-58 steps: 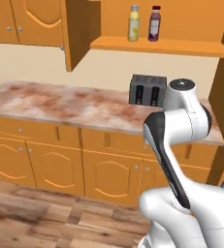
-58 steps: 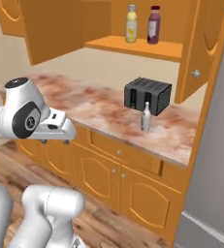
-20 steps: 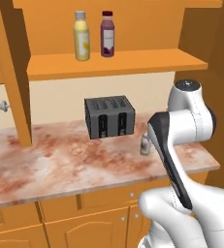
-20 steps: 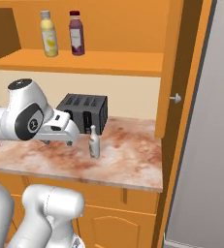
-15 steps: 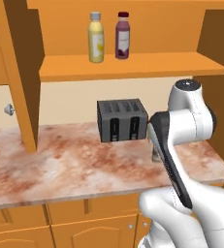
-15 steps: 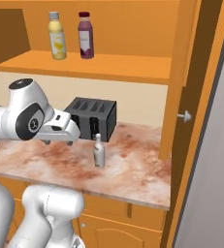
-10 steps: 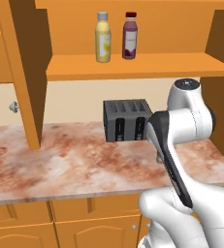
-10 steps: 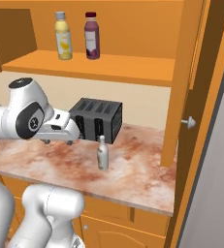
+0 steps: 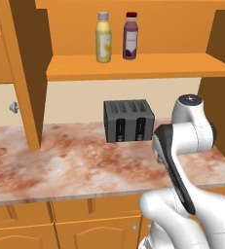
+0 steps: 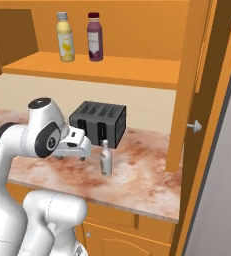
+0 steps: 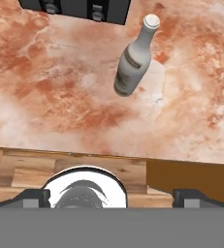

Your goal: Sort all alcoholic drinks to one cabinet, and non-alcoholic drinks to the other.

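I have the pale glass bottle (image 10: 105, 158) standing upright on the marbled surface (image 10: 137, 175), ahead of the jaws and slightly to their right; through the hand camera it sits up and right of centre (image 11: 134, 58), with bare stone all round its base. The gripper (image 10: 77, 145) hangs above the surface's front strip, its jaws spread as wide as they go and holding nothing, well apart from the bottle. Just behind the bottle is the dark toaster (image 10: 98, 123), close to it but not touching. To the bottle's right the surface runs open up to the cabinet's upright panel (image 10: 184, 95), and the front edge of the surface lies just beneath the hand, with the wood floor (image 11: 21, 169) showing below it. Higher up, on the open cabinet shelf (image 9: 133, 67), the yellow bottle (image 9: 103, 38) and the purple bottle (image 9: 130, 36) stand side by side, near each other, a little back from the shelf's front lip, with free shelf on both sides.
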